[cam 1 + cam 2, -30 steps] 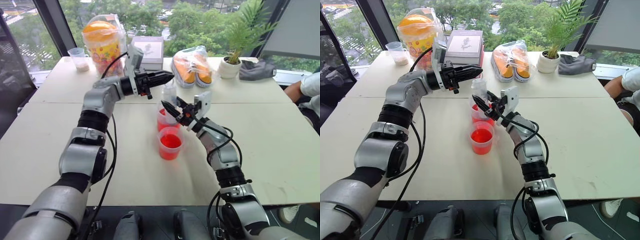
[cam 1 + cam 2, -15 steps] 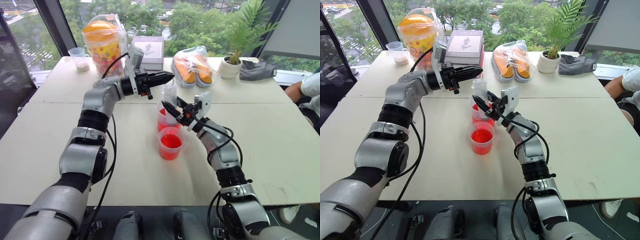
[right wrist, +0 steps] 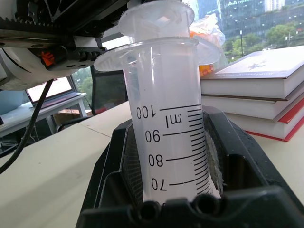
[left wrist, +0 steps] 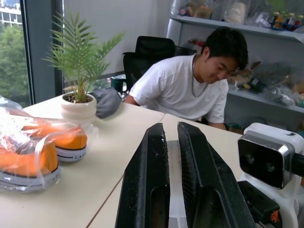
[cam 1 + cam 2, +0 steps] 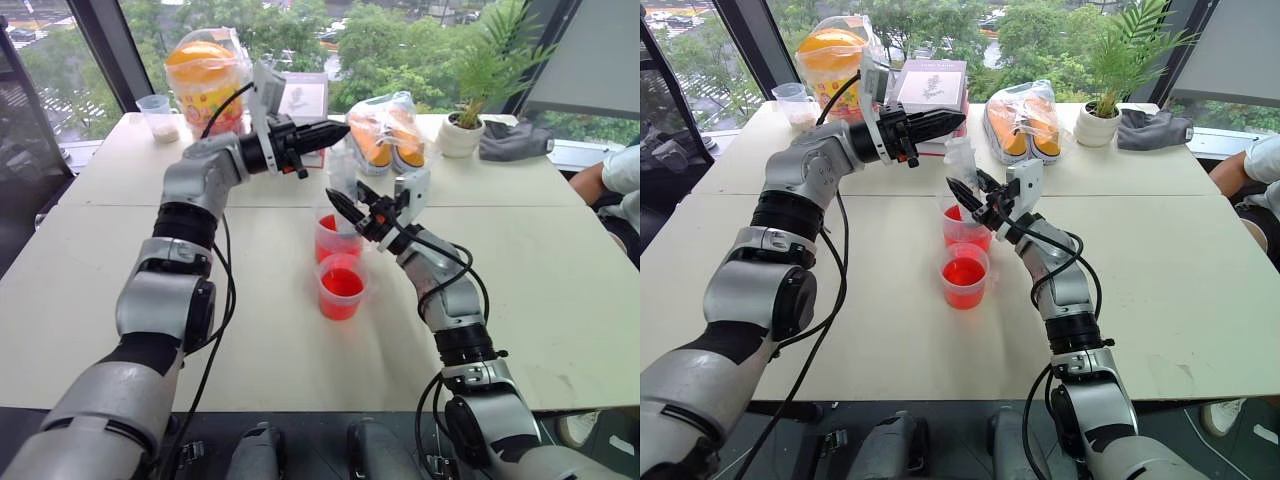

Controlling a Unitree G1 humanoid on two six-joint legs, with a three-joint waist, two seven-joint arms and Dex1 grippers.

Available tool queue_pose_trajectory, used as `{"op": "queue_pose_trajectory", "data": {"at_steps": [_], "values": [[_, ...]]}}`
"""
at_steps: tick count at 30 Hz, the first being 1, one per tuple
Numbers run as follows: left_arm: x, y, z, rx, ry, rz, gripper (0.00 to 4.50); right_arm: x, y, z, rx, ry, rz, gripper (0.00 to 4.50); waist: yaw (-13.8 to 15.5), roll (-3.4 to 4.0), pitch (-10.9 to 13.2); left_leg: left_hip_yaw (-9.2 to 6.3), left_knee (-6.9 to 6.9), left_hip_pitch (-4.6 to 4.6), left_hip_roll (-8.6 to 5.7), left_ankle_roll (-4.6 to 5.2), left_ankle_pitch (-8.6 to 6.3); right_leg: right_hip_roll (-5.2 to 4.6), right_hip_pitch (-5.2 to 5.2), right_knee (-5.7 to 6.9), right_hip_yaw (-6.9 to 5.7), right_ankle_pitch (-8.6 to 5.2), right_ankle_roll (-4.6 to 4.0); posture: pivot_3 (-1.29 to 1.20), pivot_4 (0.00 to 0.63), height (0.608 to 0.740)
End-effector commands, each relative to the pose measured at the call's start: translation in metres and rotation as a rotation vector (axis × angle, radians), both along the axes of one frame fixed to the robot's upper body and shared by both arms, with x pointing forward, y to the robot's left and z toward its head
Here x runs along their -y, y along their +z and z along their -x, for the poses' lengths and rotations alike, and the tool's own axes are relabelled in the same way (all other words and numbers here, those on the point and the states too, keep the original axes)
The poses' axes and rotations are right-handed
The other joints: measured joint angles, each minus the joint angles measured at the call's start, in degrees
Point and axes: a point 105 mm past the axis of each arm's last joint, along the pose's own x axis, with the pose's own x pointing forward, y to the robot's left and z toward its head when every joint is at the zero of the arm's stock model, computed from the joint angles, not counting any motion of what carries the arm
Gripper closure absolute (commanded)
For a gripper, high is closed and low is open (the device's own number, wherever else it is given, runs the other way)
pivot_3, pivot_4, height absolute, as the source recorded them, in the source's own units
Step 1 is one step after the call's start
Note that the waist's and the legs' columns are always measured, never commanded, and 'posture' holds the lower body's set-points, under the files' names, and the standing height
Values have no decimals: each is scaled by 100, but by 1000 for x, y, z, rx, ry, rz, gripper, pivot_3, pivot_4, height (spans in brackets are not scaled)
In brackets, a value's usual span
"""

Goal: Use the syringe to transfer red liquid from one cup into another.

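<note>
Two grippers over a cream table (image 5: 120,300) by windows (image 5: 400,40): right (image 5: 352,206) clamping the syringe (image 3: 171,137), left (image 5: 325,131) closed on its plunger.

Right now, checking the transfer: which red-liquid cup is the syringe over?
The farther clear plastic cup of red liquid, directly under the syringe; the nearer cup stands apart.

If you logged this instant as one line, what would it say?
right gripper: shut on syringe, upright over far red cup | left gripper: shut on syringe plunger | near red cup: holds red liquid
</note>
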Motion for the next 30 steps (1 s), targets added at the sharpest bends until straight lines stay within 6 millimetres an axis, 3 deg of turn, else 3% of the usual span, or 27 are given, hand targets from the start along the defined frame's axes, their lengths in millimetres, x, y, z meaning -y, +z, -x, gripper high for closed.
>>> {"op": "queue_pose_trajectory", "data": {"at_steps": [1,13,19,20,21,26,30], "values": [[-26,78,8,231,112,136,4460,-14,-20,7,-46,72,51,3090,6,0,0,0,0,0,0,0,0,0,0,0,0,0,0,0,150,740],[-27,82,10,253,115,135,4460,-16,-23,6,-58,79,53,3090,10,0,0,0,0,0,0,0,0,0,1,0,0,0,0,0,150,740],[-21,58,16,196,39,72,4460,-13,6,6,27,60,28,3090,1,0,0,0,0,0,0,0,0,0,0,0,0,0,0,0,150,740],[-21,50,16,182,32,56,3642,-12,14,6,46,56,21,3090,-10,0,0,1,0,-1,0,0,0,0,0,-1,1,0,0,0,150,740],[-22,44,17,170,29,43,3331,-11,21,6,62,51,14,3090,-31,0,0,0,0,-1,1,0,0,0,-1,0,0,0,0,0,150,740],[-36,11,24,109,28,-7,896,-6,54,4,134,24,-9,3090,-97,1,0,1,-1,1,2,-1,0,-3,0,6,0,0,0,0,150,740],[-49,2,32,95,51,-11,896,-2,63,1,156,11,-18,3090,-118,0,0,-2,2,0,2,-3,2,-3,-1,10,-1,1,1,0,150,740]]}}
